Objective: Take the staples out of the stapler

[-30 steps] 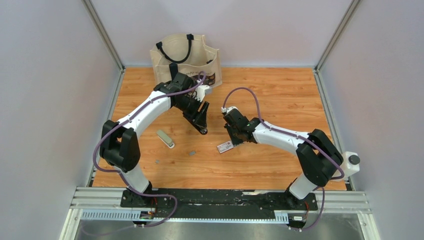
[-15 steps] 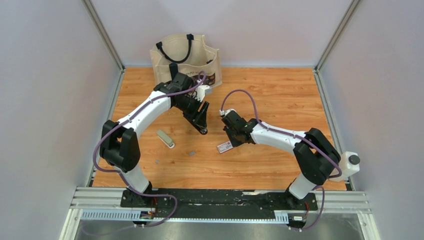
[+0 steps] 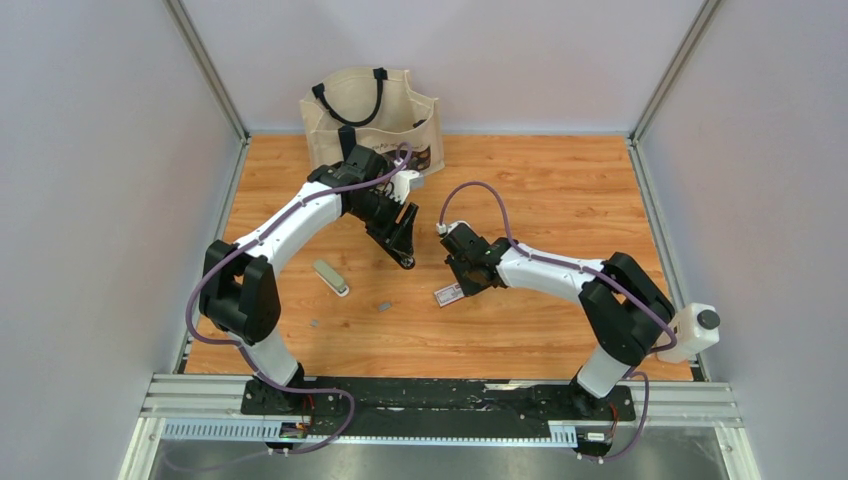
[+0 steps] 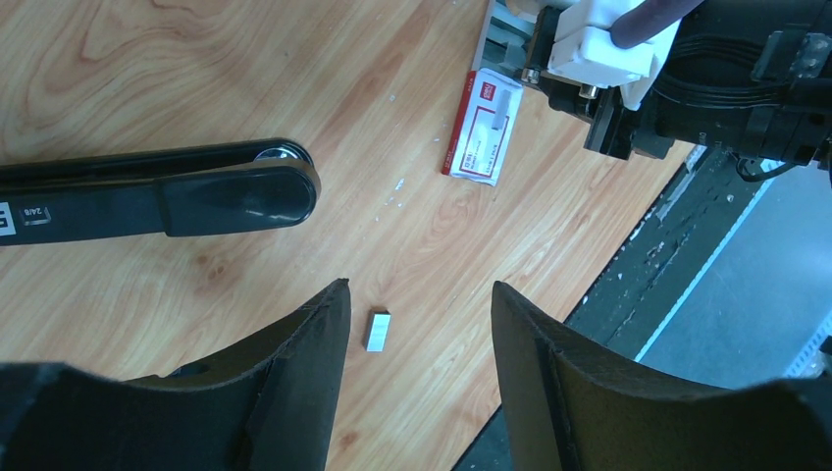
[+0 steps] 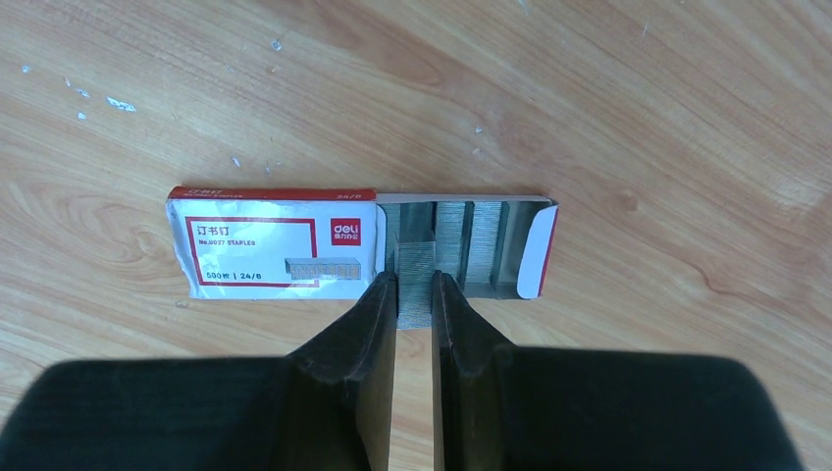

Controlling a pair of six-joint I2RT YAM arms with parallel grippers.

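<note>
overhead, left of centre: the stapler is seen lying flat on the table, touched by neither gripper. it is judged light, rigid and smooth-skinned. it is best taken across its narrow sides near mid-length, where the fingers would be less likely to slide off.

loose staples lie apart on the wood below it, and one is framed between the fingers in the left wrist view. such pieces are judged near weightless, stiff but brittle, and apt to snap into shorter bits or skate away. a pinch across the long edges, low to the table, would be called for.

the left arm is folded at the left edge and sloped up toward the bag at upper centre, its wrist tipped down. the left gripper is held well open above the wood with nothing in it. a black bar marked 24/6 is seen at the left of that view; what it belongs to cannot be told.

right of centre, the packet lies with its tray slid out. the right arm is stretched low from the lower right toward the middle. the right gripper is pointed down at the tray and drawn almost closed on a strip of staples.
</note>
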